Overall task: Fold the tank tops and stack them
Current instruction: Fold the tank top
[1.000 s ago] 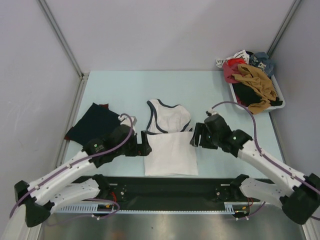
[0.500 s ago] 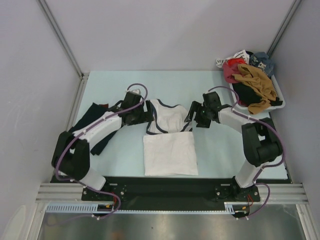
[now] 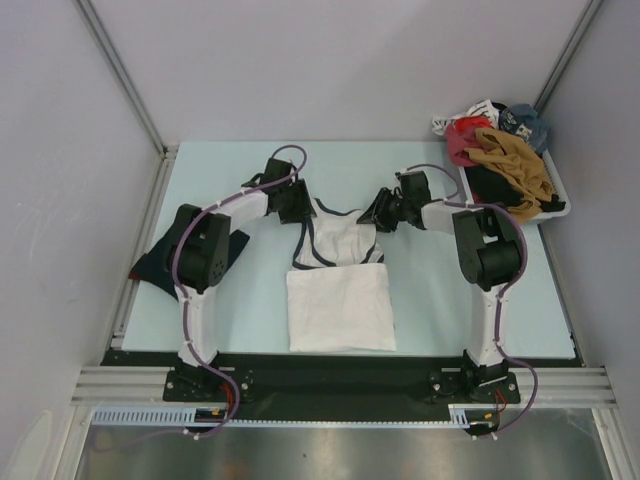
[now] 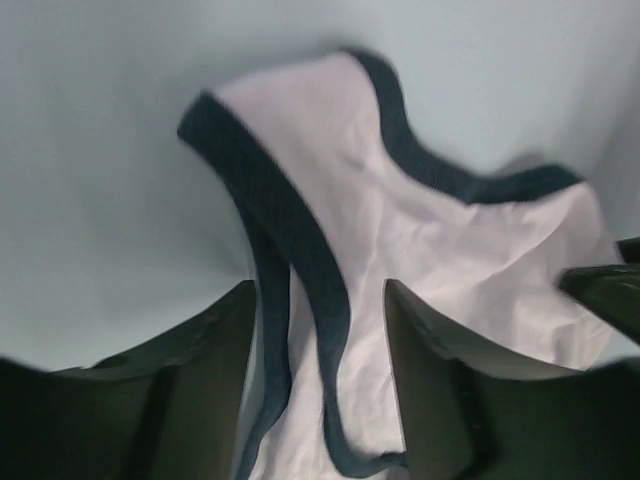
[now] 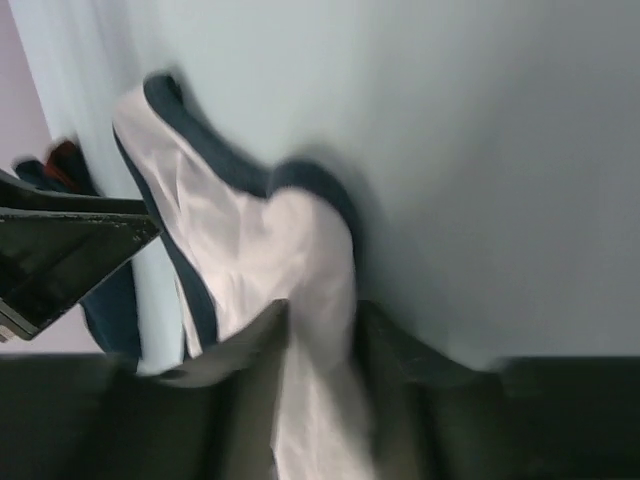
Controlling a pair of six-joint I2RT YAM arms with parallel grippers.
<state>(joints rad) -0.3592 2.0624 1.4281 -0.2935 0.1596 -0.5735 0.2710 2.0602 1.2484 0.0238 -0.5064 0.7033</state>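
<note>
left wrist: left jaws spread, straddling navy-trimmed strap (image 4: pixel 300 270) of white tank top (image 4: pixel 450 240) on counter (image 4: pixel 100 180). right wrist, blurred: right jaws partly open around same top's bunched cloth.

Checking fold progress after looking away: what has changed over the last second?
Both arms stretched forward: the left gripper and right gripper moved from the sides of the white tank top to its far straps, which lie between their fingers; a firm grip isn't clear. Its folded near half, the navy tank top and the tray of clothes stayed put.
</note>
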